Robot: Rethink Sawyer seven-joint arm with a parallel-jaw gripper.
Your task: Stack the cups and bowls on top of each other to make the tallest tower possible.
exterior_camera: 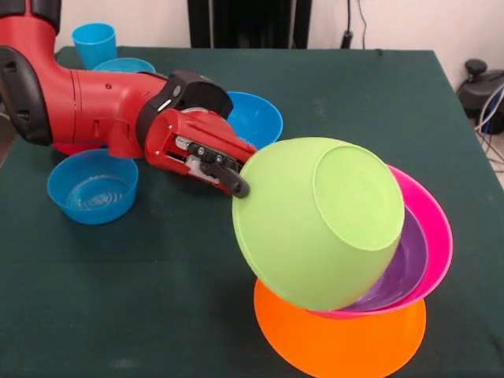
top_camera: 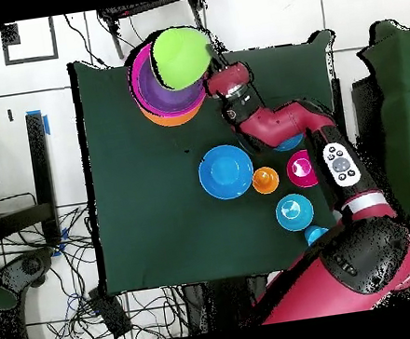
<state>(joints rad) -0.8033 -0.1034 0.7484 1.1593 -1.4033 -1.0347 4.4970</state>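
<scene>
The tower stands at the table's near right in the front view: a flat orange bowl (exterior_camera: 339,342) at the bottom, then a pink bowl (exterior_camera: 433,236) with a purple bowl (exterior_camera: 405,268) nested in it. A large green bowl (exterior_camera: 315,228) is held tipped above the purple one, base toward the camera. My gripper (exterior_camera: 239,183) is shut on the green bowl's left rim. From overhead, the green bowl (top_camera: 181,58) covers the upper right part of the pink bowl (top_camera: 144,87), with my gripper (top_camera: 213,67) at its edge. An orange cup (top_camera: 265,180) and a light blue cup (exterior_camera: 94,43) stand apart.
A large blue bowl (exterior_camera: 258,118) sits behind my gripper. A small light blue bowl (exterior_camera: 93,187) lies at the left, and another (exterior_camera: 124,65) sits near the far left corner. A small red bowl (top_camera: 301,169) lies under my arm. Cables clutter the floor beyond the table.
</scene>
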